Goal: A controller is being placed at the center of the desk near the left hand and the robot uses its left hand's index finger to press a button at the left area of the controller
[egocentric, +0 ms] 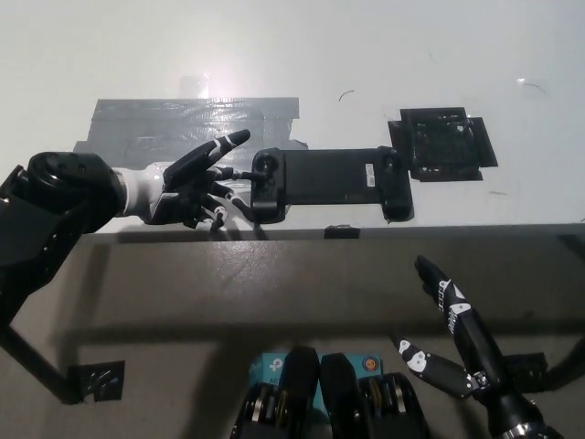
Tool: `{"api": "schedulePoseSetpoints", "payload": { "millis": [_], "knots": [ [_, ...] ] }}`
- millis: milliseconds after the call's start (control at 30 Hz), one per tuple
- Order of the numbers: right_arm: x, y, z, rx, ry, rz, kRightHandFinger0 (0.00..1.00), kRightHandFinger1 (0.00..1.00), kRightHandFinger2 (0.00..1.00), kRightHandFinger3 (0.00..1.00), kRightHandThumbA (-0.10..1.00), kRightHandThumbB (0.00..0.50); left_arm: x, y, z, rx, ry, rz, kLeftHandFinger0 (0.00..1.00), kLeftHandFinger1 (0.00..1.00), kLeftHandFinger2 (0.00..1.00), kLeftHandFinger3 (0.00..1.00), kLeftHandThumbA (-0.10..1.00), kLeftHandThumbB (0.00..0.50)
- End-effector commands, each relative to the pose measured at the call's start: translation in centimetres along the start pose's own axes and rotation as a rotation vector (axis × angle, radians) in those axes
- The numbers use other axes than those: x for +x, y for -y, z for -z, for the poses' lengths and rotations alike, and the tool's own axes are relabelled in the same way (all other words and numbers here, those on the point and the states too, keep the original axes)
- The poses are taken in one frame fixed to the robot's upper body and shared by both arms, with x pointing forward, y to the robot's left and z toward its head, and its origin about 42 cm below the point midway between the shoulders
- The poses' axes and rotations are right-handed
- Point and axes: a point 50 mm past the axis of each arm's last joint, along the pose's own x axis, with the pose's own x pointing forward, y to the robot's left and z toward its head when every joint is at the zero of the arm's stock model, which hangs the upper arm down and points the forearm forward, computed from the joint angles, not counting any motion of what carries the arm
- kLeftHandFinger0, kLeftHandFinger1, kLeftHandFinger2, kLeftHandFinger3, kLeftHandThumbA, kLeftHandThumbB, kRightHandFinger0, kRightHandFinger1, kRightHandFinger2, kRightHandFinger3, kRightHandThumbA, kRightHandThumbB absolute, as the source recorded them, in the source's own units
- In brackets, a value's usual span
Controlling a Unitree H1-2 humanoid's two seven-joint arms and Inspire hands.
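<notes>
One view: the head camera, looking steeply down on the desk.
Controller: the controller lies flat near the desk's front edge, close to the centre, its long side running from 9 to 3 o'clock.
Left hand: the left hand sits at 9 o'clock of the controller, holding nothing, fingers spread apart. One finger stretches toward 2 o'clock above the controller's left grip, and another reaches at or just beside the left end; whether it touches cannot be told.
Right hand: the right hand rests at 5 o'clock, below the desk edge, fingers apart, holding nothing.
Step in hand: the press itself, or the last approach to it, by my judgement; the controller is already set down.
Next move: it calls for a small, steady push of the index finger onto a button on the left grip, without sliding the controller toward 3 o'clock.
Containers: none in view, so nothing is held in any.
Other marks: a grey tape patch lies at 11 o'clock of the controller and a black square pad at 2 o'clock, just beside its right end.
</notes>
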Motion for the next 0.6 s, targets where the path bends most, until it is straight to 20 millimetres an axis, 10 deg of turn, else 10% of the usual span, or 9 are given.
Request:
{"api": "schedulePoseSetpoints", "payload": {
  "millis": [0, 567],
  "knots": [
    [1.0, 0.2, -1.3, 0.002, 0.062, -0.003, 1.00, 1.00, 1.00, 1.00, 0.65, 0.226, -0.6, -0.4, -1.5, 0.033, 0.013, -0.022, 0.13, 0.34, 0.57, 1.00, 1.00, 0.429],
    [1.3, 0.2, -1.7, -0.002, 0.062, -0.007, 1.00, 1.00, 1.00, 1.00, 0.66, 0.235, 1.0, 0.9, -0.8, 0.046, -0.018, 0.025, 0.18, 0.35, 0.55, 1.00, 1.00, 0.434]
  ]
}}
